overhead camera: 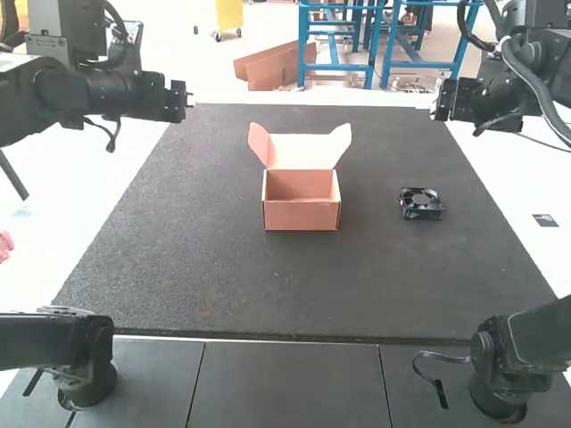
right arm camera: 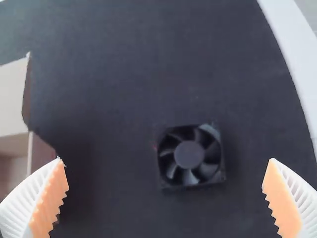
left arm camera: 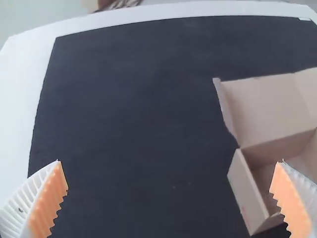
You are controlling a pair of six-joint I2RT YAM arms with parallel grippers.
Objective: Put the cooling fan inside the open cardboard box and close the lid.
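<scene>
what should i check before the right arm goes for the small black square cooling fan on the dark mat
1. Right gripper open: ok, fingers wide apart.
2. Black square cooling fan free to grasp: ok, flat on the dark mat, apart from the box.
3. Brown cardboard box open: ok, lid flap stands up at the back.
4. Left gripper out of the way: ok, open, left of the box.
5. Box floor bare: cannot tell, partly hidden.
</scene>
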